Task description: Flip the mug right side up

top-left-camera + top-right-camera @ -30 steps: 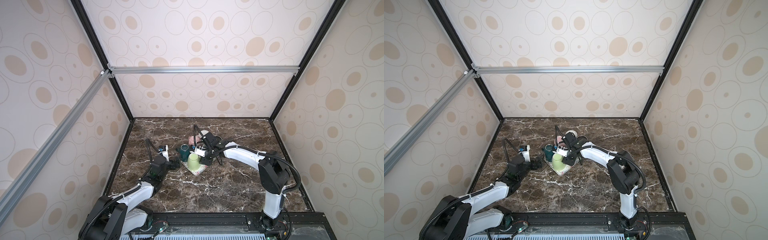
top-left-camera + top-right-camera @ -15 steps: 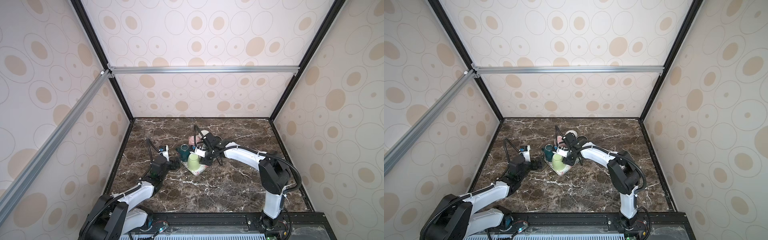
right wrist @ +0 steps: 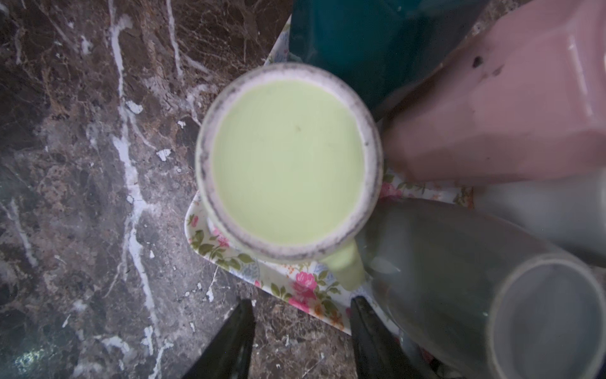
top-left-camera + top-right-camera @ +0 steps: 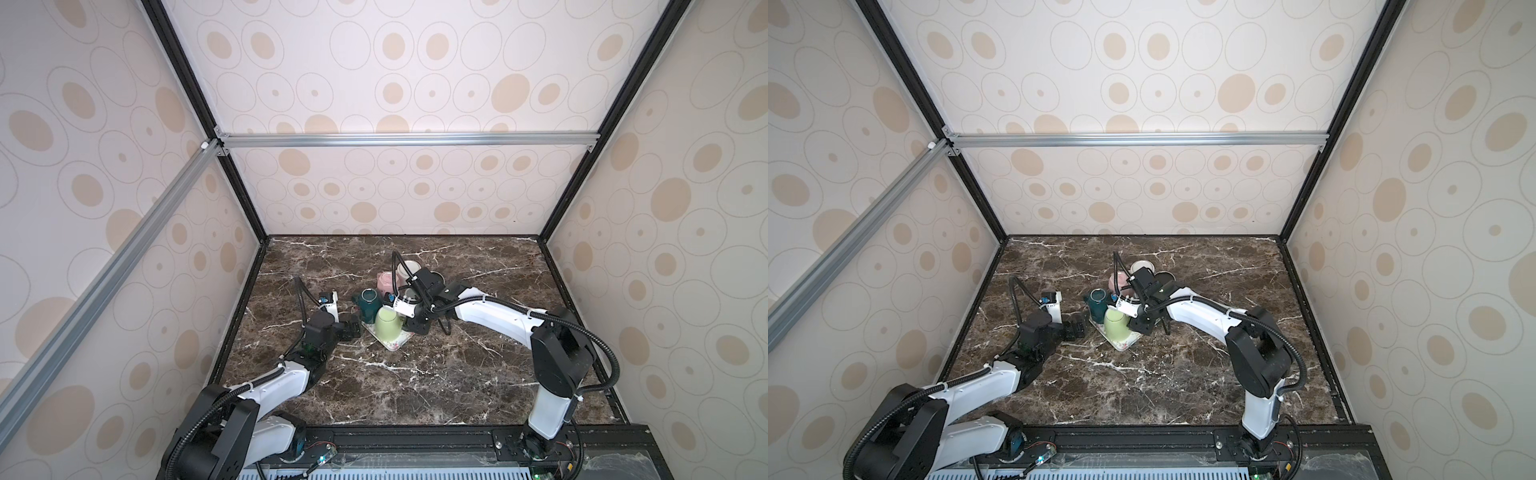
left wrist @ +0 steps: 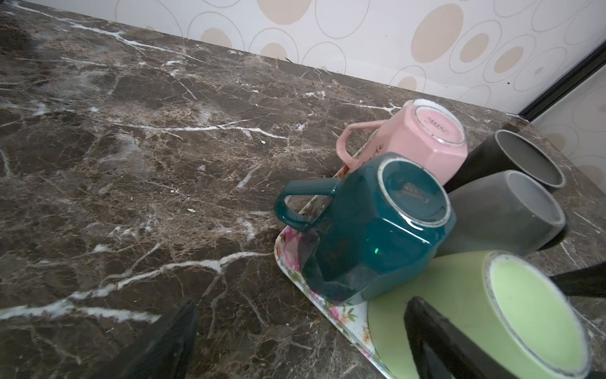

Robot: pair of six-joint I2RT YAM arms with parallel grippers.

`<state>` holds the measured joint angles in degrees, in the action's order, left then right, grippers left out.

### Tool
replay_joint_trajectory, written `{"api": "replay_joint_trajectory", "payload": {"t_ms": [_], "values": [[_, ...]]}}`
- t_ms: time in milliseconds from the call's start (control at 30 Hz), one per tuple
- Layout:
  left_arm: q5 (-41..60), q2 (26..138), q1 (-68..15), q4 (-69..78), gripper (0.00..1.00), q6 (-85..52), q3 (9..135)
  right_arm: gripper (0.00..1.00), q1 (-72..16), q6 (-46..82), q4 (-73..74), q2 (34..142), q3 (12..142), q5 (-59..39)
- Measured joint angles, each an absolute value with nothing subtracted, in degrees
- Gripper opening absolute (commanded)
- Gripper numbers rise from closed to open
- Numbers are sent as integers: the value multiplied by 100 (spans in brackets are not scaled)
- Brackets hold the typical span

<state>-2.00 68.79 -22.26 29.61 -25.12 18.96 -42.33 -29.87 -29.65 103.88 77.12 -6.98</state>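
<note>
Green mug (image 3: 288, 160) upside-down on floral tray (image 3: 295, 285), handle (image 3: 347, 269) twd R tool (image 3: 301, 303).
R tool jaws part-spread, nothing pinched; L tool (image 4: 351, 326) spread wide, just beside tray.

Pale green mug (image 5: 511, 315), teal mug (image 5: 370, 229), pink mug (image 5: 423, 144), grey mug (image 5: 505, 213), charcoal mug (image 5: 498, 157); white tray (image 5: 290, 252) patterned with pink roses and green leaves — tabletop (image 5: 131, 164) dark brown marble veined white — walls (image 5: 360, 32) cream with tan ovals

I count six mugs: one green mug (image 4: 388, 327), one teal mug (image 4: 368, 302), one pink mug (image 4: 385, 281), one white mug (image 4: 411, 266), one grey mug (image 5: 505, 213), one black mug (image 5: 511, 157). Floral trays: one floral tray (image 5: 290, 252).
</note>
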Motion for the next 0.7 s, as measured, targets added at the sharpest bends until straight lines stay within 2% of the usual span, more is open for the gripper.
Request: {"api": "replay_joint_trajectory", "payload": {"t_ms": [267, 700], "values": [[-189, 6879, -2226, 2963, 98, -2530, 1896, 51, -4233, -3199, -2956, 10763, 8020, -489], [-51, 6879, -2226, 3065, 98, -2639, 1896, 52, -4233, -3570, -3365, 11054, 8538, -727]]}}
